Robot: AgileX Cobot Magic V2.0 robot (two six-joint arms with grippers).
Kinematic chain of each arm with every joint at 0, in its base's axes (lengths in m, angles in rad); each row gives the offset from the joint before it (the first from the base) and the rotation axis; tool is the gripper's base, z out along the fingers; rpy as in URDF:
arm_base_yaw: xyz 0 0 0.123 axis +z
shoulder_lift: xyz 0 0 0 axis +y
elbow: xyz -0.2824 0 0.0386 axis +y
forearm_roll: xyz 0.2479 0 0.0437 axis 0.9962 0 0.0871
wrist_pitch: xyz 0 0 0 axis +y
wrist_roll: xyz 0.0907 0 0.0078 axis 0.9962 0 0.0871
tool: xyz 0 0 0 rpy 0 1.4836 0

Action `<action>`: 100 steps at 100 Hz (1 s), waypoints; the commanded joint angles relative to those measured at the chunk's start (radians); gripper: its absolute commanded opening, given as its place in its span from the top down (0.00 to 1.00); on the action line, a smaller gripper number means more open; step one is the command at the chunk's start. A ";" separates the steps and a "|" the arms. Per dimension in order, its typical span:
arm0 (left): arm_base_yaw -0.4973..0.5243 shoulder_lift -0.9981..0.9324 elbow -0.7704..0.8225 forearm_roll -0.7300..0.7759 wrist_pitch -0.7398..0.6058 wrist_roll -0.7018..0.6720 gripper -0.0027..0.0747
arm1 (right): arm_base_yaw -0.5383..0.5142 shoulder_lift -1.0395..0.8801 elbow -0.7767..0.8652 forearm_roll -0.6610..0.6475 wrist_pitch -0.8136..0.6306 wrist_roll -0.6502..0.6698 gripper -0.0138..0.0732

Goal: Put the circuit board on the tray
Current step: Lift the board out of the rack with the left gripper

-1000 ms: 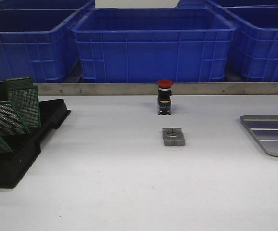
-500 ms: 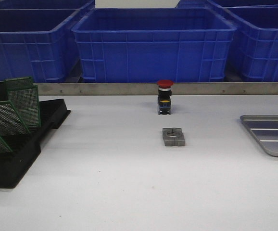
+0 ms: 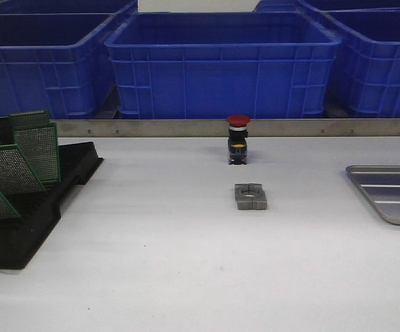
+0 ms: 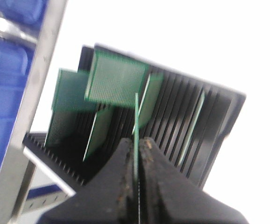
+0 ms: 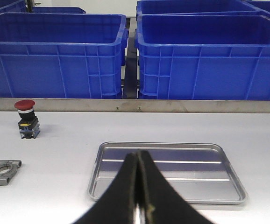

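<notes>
White tabletop [image 3: 186,263] carries the ribbed silver tray [image 5: 166,173]; left tool [image 4: 136,154] pinches a thin green circuit board [image 4: 136,119], right tool [image 5: 138,179] clenched empty.

You've got a white table [image 3: 151,249] with a black slotted rack [image 3: 30,214] sitting at the left edge, a red push button [image 3: 238,139] and a grey metal clamp [image 3: 250,196] mid-table, and the silver tray [image 3: 390,194] far right.
</notes>
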 commanded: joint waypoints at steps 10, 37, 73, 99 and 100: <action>-0.009 -0.029 -0.022 -0.269 0.092 -0.011 0.99 | -0.005 -0.026 -0.012 -0.012 -0.079 -0.002 0.97; -0.158 0.020 -0.022 -0.440 0.155 -0.010 0.99 | -0.005 -0.026 -0.012 -0.012 -0.079 -0.002 0.97; -0.437 0.179 -0.022 -0.617 0.087 -0.008 0.99 | -0.005 -0.026 -0.012 -0.013 -0.079 -0.002 0.97; -0.572 0.260 -0.024 -0.653 0.048 -0.001 0.99 | -0.005 -0.026 -0.012 -0.014 -0.079 -0.004 0.97; -0.574 0.260 -0.024 -0.653 0.046 -0.001 0.99 | -0.005 -0.026 -0.012 -0.014 -0.079 -0.004 0.97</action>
